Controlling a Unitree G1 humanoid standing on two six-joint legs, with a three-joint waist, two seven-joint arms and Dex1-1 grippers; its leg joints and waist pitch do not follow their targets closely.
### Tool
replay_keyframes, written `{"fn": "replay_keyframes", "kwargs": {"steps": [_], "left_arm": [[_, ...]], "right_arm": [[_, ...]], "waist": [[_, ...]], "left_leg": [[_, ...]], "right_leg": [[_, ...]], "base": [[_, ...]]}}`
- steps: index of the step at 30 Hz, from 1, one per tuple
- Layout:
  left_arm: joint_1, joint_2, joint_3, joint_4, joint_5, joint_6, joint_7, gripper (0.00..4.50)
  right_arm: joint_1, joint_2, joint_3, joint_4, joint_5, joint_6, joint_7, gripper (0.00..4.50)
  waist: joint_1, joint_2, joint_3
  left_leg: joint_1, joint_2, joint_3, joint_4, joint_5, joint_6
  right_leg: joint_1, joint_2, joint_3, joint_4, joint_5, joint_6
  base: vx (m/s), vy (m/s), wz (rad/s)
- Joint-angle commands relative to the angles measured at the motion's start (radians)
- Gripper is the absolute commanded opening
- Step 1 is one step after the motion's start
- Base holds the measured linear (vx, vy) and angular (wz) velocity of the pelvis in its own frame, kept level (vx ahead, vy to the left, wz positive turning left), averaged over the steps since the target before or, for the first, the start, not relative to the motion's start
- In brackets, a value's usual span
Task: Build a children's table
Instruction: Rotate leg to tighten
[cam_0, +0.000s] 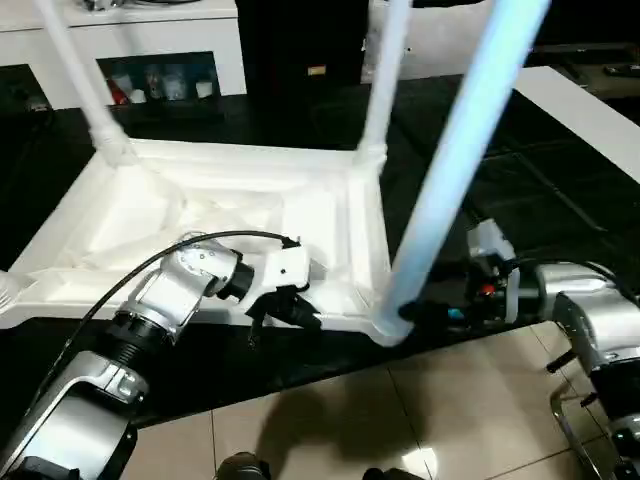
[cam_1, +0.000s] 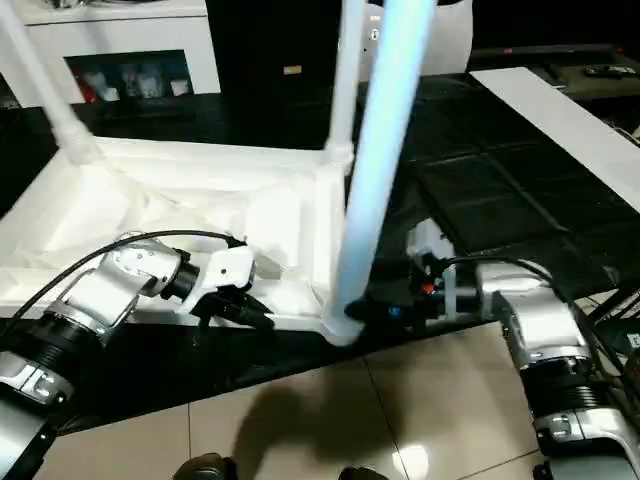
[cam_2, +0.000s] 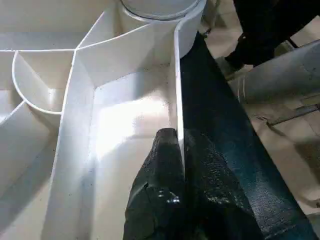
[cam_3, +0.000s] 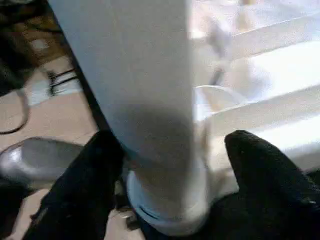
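- While the tabletop (cam_0: 215, 215) lies upside down on the black worktop (cam_0: 560, 190), ribs upward, three legs stand in its corner sockets.
- The left claw (cam_0: 285, 310) is pinched tight on the tabletop's near rim wall.
- The right claw (cam_3: 165, 170) stands wide, a finger either side of the near-right leg (cam_0: 455, 165) at its socket.
- No lettering can be read anywhere.
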Motion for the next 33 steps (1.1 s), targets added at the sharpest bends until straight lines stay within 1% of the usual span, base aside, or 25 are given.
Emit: {"fn": "replay_keyframes", "kwargs": {"steps": [1, 6, 7, 10, 11, 12, 13, 14, 15, 16, 18, 19, 20, 21, 22, 23, 24, 25, 26, 27, 28, 29, 30, 31, 33], "left_arm": [[0.000, -0.015, -0.034, -0.034, -0.007, -0.016, -0.037, 0.00], [0.000, -0.012, -0.030, -0.039, -0.009, -0.016, -0.046, 0.00], [0.001, -0.011, -0.030, -0.040, -0.009, -0.016, -0.046, 0.00], [0.003, -0.011, -0.024, -0.039, -0.014, -0.007, -0.042, 0.00], [0.004, -0.015, -0.017, -0.040, -0.019, 0.005, -0.035, 0.00], [0.005, -0.018, -0.012, -0.041, -0.023, 0.013, -0.029, 0.00], [0.006, -0.025, -0.004, -0.044, -0.029, 0.035, -0.014, 0.00], [0.006, -0.025, -0.004, -0.044, -0.029, 0.035, -0.014, 0.00], [0.007, -0.028, -0.001, -0.046, -0.031, 0.044, -0.009, 0.00], [0.007, -0.047, 0.016, -0.049, -0.034, 0.116, 0.040, 0.00], [0.006, -0.065, 0.031, -0.051, -0.032, 0.171, 0.087, 0.00], [0.002, -0.102, 0.063, -0.051, -0.031, 0.248, 0.176, 0.00], [0.002, -0.102, 0.063, -0.051, -0.031, 0.248, 0.176, 0.00], [-0.001, -0.125, 0.080, -0.054, -0.035, 0.290, 0.219, 0.00], [-0.009, -0.156, 0.104, -0.056, -0.038, 0.341, 0.281, 0.00], [-0.013, -0.169, 0.114, -0.058, -0.038, 0.362, 0.306, 0.00], [-0.022, -0.202, 0.137, -0.057, -0.037, 0.405, 0.374, 0.00], [-0.028, -0.228, 0.155, -0.049, -0.036, 0.424, 0.426, 0.00], [-0.032, -0.246, 0.167, -0.040, -0.036, 0.433, 0.461, 0.00], [-0.037, -0.266, 0.181, -0.028, -0.035, 0.439, 0.502, 0.00], [-0.040, -0.283, 0.191, -0.025, -0.032, 0.449, 0.537, 0.00], [-0.040, -0.300, 0.199, -0.025, -0.027, 0.455, 0.567, 0.00], [-0.040, -0.304, 0.201, -0.026, -0.025, 0.458, 0.575, 0.00], [-0.040, -0.316, 0.206, -0.030, -0.023, 0.462, 0.591, 0.00], [-0.040, -0.322, 0.202, -0.038, -0.016, 0.465, 0.601, 0.00]], "right_arm": [[-0.006, 0.002, 0.009, -0.007, 0.000, 0.007, 0.021, 3.04], [-0.021, 0.012, 0.018, 0.009, 0.006, 0.026, 0.040, 2.74], [-0.023, 0.013, 0.019, 0.010, 0.008, 0.031, 0.042, 2.50], [-0.021, 0.010, 0.027, -0.002, 0.022, 0.055, 0.051, 2.37], [-0.018, 0.011, 0.024, -0.009, 0.030, 0.065, 0.050, 2.23], [-0.016, 0.013, 0.021, -0.013, 0.035, 0.071, 0.049, 2.15], [-0.014, 0.020, 0.010, -0.023, 0.046, 0.086, 0.033, 2.13], [-0.014, 0.020, 0.010, -0.023, 0.046, 0.086, 0.033, 2.11], [-0.014, 0.024, 0.006, -0.027, 0.049, 0.091, 0.024, 2.09], [-0.018, 0.050, -0.002, -0.041, 0.028, 0.127, -0.072, 2.08], [-0.027, 0.077, -0.013, -0.036, 0.007, 0.141, -0.153, 2.07], [-0.051, 0.134, -0.040, -0.008, -0.028, 0.144, -0.308, 2.07], [-0.051, 0.134, -0.040, -0.008, -0.028, 0.144, -0.308, 2.07], [-0.067, 0.159, -0.052, 0.013, -0.042, 0.159, -0.382, 2.06], [-0.092, 0.192, -0.068, 0.048, -0.063, 0.178, -0.483, 2.04], [-0.102, 0.204, -0.074, 0.062, -0.072, 0.187, -0.524, 2.04], [-0.128, 0.239, -0.088, 0.099, -0.096, 0.206, -0.632, 2.04], [-0.147, 0.266, -0.095, 0.132, -0.122, 0.202, -0.724, 2.04], [-0.159, 0.283, -0.096, 0.157, -0.141, 0.197, -0.786, 2.04], [-0.169, 0.299, -0.095, 0.181, -0.153, 0.184, -0.826, 2.04], [-0.172, 0.315, -0.097, 0.193, -0.157, 0.172, -0.847, 2.04], [-0.173, 0.334, -0.105, 0.205, -0.148, 0.151, -0.847, 2.04], [-0.173, 0.339, -0.108, 0.208, -0.146, 0.146, -0.848, 2.35], [-0.175, 0.352, -0.110, 0.215, -0.153, 0.119, -0.862, 2.54], [-0.179, 0.372, -0.121, 0.221, -0.149, 0.106, -0.876, 2.68]], "waist": [[-0.008, -0.011, -0.061], [-0.009, -0.011, -0.059], [-0.008, -0.011, -0.059], [-0.008, -0.011, -0.059], [-0.008, -0.007, -0.058], [-0.009, -0.010, -0.059], [-0.008, -0.007, -0.058], [-0.009, -0.008, -0.057], [-0.009, -0.005, -0.056], [-0.011, -0.004, -0.052], [-0.018, -0.007, -0.050], [-0.025, -0.007, -0.048], [-0.032, -0.007, -0.048], [-0.039, -0.011, -0.047], [-0.043, -0.011, -0.047], [-0.054, -0.008, -0.047], [-0.063, -0.006, -0.050], [-0.073, -0.006, -0.048], [-0.079, -0.008, -0.050], [-0.081, -0.007, -0.050], [-0.083, -0.008, -0.052], [-0.081, -0.009, -0.054], [-0.079, -0.009, -0.054], [-0.075, -0.013, -0.057], [-0.071, -0.009, -0.058]], "left_leg": [[0.017, 0.031, 0.001, -0.072, -0.228, 0.070], [0.016, 0.031, -0.001, -0.076, -0.234, 0.064], [0.017, 0.031, 0.000, -0.075, -0.232, 0.064], [0.017, 0.032, 0.000, -0.076, -0.218, 0.066], [0.018, 0.032, 0.000, -0.076, -0.219, 0.066], [0.016, 0.031, 0.001, -0.075, -0.217, 0.067], [0.016, 0.031, 0.000, -0.076, -0.217, 0.066], [0.016, 0.031, 0.000, -0.077, -0.221, 0.065], [0.018, 0.031, 0.000, -0.077, -0.233, 0.062], [0.017, 0.031, 0.000, -0.080, -0.245, 0.054], [0.016, 0.029, -0.004, -0.083, -0.257, 0.036], [0.017, 0.026, -0.005, -0.084, -0.275, 0.023], [0.016, 0.025, -0.006, -0.084, -0.282, 0.015], [0.013, 0.021, -0.009, -0.084, -0.287, 0.012], [0.011, 0.021, -0.010, -0.085, -0.283, 0.010], [0.010, 0.021, -0.012, -0.085, -0.280, 0.006], [0.011, 0.020, -0.011, -0.083, -0.276, 0.005], [0.008, 0.019, -0.010, -0.083, -0.273, 0.005], [0.007, 0.017, -0.009, -0.081, -0.269, 0.006], [0.006, 0.013, -0.009, -0.079, -0.264, 0.012], [0.010, 0.013, -0.005, -0.076, -0.259, 0.022], [0.011, 0.013, -0.002, -0.074, -0.240, 0.036], [0.011, 0.013, 0.000, -0.074, -0.228, 0.043], [0.007, 0.014, 0.000, -0.074, -0.198, 0.055], [0.008, 0.016, 0.002, -0.074, -0.165, 0.066]], "right_leg": [[0.052, -0.057, 0.051, -0.077, -0.332, -0.204], [0.053, -0.058, 0.051, -0.079, -0.348, -0.195], [0.053, -0.058, 0.051, -0.079, -0.346, -0.195], [0.053, -0.057, 0.052, -0.077, -0.318, -0.203], [0.052, -0.056, 0.052, -0.076, -0.313, -0.206], [0.054, -0.057, 0.052, -0.075, -0.305, -0.210], [0.054, -0.058, 0.052, -0.075, -0.306, -0.212], [0.054, -0.057, 0.052, -0.077, -0.314, -0.210], [0.052, -0.057, 0.052, -0.079, -0.333, -0.206], [0.051, -0.057, 0.053, -0.081, -0.351, -0.201], [0.051, -0.057, 0.051, -0.082, -0.385, -0.190], [0.049, -0.058, 0.050, -0.087, -0.421, -0.180], [0.049, -0.059, 0.050, -0.088, -0.440, -0.174], [0.054, -0.060, 0.047, -0.095, -0.477, -0.156], [0.054, -0.060, 0.047, -0.092, -0.478, -0.153], [0.052, -0.058, 0.046, -0.092, -0.468, -0.158], [0.051, -0.057, 0.047, -0.091, -0.444, -0.167], [0.051, -0.056, 0.046, -0.091, -0.428, -0.173], [0.052, -0.055, 0.046, -0.092, -0.423, -0.174], [0.053, -0.054, 0.044, -0.094, -0.427, -0.168], [0.050, -0.054, 0.046, -0.097, -0.422, -0.167], [0.050, -0.055, 0.047, -0.098, -0.400, -0.171], [0.051, -0.054, 0.048, -0.097, -0.383, -0.174], [0.056, -0.052, 0.048, -0.091, -0.346, -0.179], [0.056, -0.051, 0.048, -0.086, -0.293, -0.198]], "base": [[0.000, 0.000, 0.00], [0.000, 0.000, 0.00], [0.000, 0.000, 0.00], [0.000, 0.000, 0.00], [0.000, 0.000, 0.00], [0.000, 0.000, 0.00], [0.000, 0.000, 0.00], [0.000, 0.000, 0.00], [0.000, 0.000, 0.00], [0.000, 0.000, 0.00], [0.000, 0.000, 0.00], [0.000, 0.000, 0.00], [0.000, 0.000, 0.00], [0.000, 0.000, 0.00], [0.000, 0.000, 0.00], [0.000, 0.000, 0.00], [0.000, 0.000, 0.00], [0.000, 0.000, 0.00], [0.000, 0.000, 0.00], [0.000, 0.000, 0.00], [0.000, 0.000, 0.00], [0.000, 0.000, 0.00], [0.000, 0.000, 0.00], [0.000, 0.000, 0.00], [0.000, 0.000, 0.00]]}}
